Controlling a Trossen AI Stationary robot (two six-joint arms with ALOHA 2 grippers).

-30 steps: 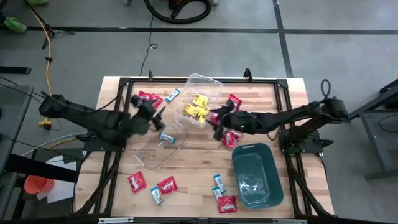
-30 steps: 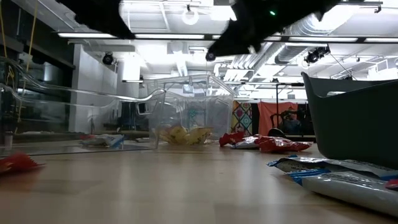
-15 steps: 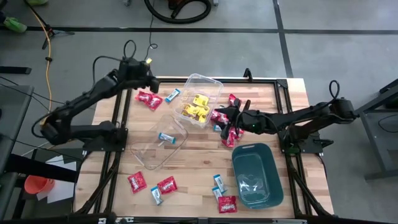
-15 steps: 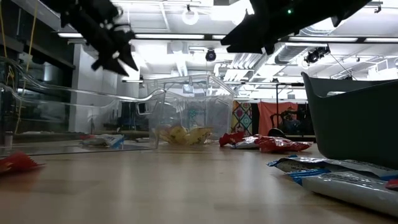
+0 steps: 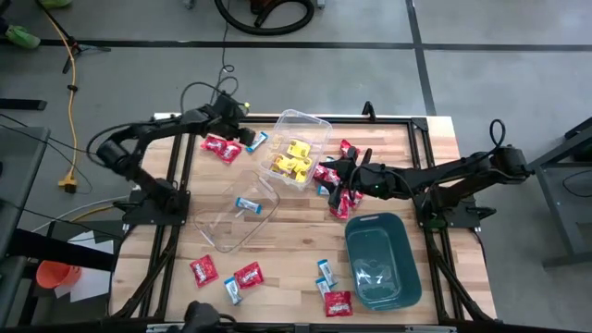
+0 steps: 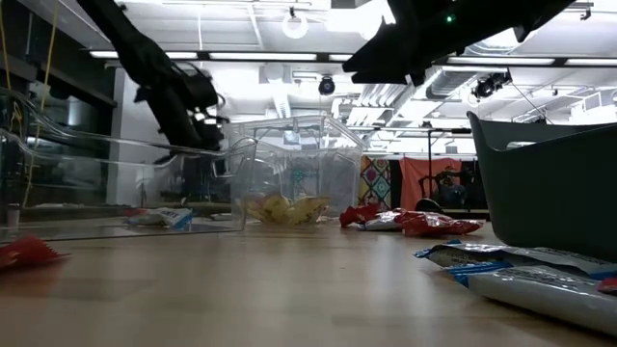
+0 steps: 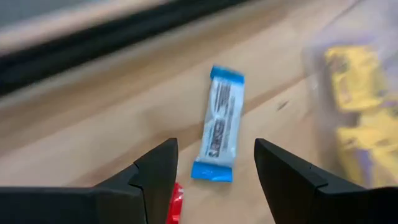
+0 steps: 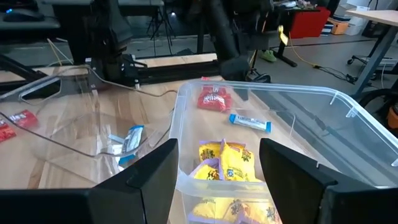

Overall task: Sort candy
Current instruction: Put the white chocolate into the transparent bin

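My left gripper is open and hovers above the table's far left part. Its fingers stand on either side of a light blue-and-white candy packet that lies flat on the wood, with a red packet beside it. My right gripper is open too, over the red candy pile at mid-table. It faces the clear tub that holds yellow candy. More red and blue packets lie near the front edge.
A second clear tub lies left of centre with one blue packet in it. The teal bin stands at the near right. A black frame borders the wooden table. Bare wood shows between the tubs and the near packets.
My left arm swung from over the left clear tub toward the table's far left corner, then moved right and lower, toward the blue-and-white packet. My right gripper shifted slightly to the right over the red pile, then held still.
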